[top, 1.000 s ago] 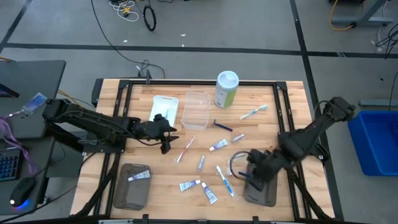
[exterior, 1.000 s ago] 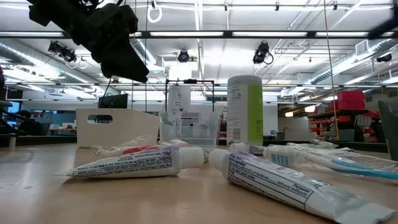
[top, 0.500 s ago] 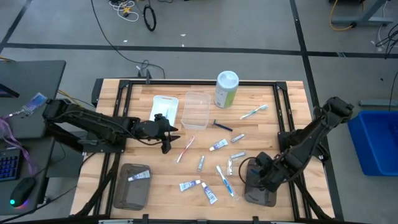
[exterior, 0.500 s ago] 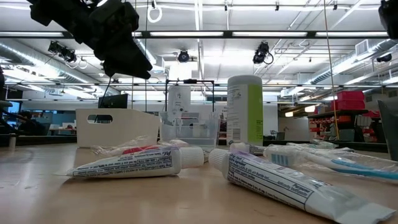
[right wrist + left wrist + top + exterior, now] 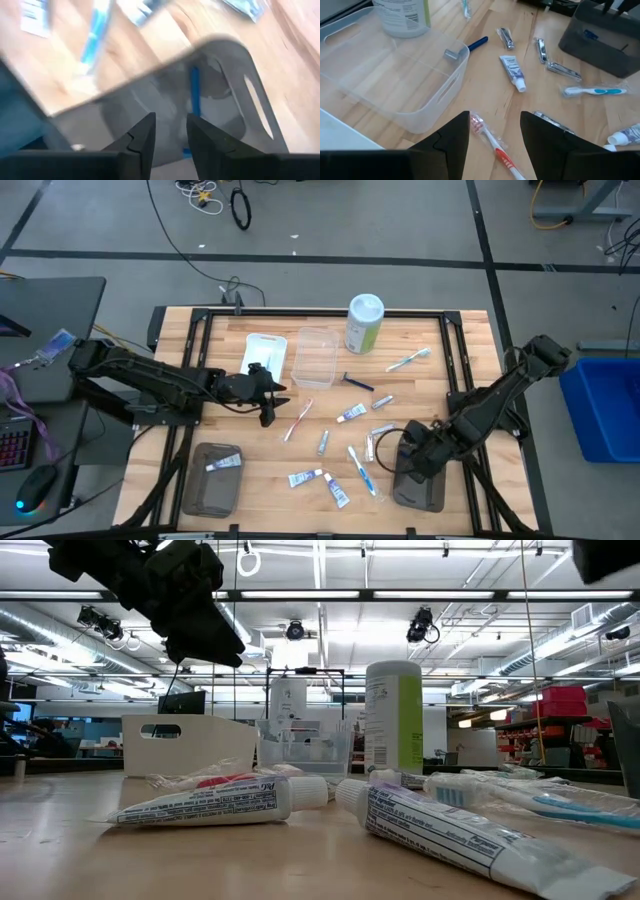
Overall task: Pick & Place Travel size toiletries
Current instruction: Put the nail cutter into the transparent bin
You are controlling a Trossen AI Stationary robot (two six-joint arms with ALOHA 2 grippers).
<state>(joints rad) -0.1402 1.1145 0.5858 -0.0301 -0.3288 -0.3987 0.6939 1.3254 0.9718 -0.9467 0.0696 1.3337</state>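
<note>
Travel size toiletries lie scattered on the wooden table: a pink toothbrush (image 5: pixel 297 420) (image 5: pixel 492 145), a dark blue razor (image 5: pixel 355 382), white tubes with blue caps (image 5: pixel 350 414) (image 5: pixel 306 477), a blue toothbrush (image 5: pixel 360 468) and silvery nail clippers (image 5: pixel 382 430). My left gripper (image 5: pixel 268 404) (image 5: pixel 495 120) hangs open above the pink toothbrush, beside the clear tray (image 5: pixel 395 65). My right gripper (image 5: pixel 405 454) (image 5: pixel 171 125) is open and empty over the grey tray (image 5: pixel 420 485) (image 5: pixel 240 75). A blue item (image 5: pixel 195 95) lies in that tray.
A green-and-white canister (image 5: pixel 364 324) stands at the far edge, with a white tray (image 5: pixel 263 355) and the clear tray (image 5: pixel 315 358) to its left. A second grey tray (image 5: pixel 212 480) near the left corner holds one tube (image 5: pixel 224 463). Two tubes (image 5: pixel 230 802) (image 5: pixel 450 835) lie nearest the low camera.
My right gripper came down a short way over the grey tray. The toiletries on the table have stayed where they were.
</note>
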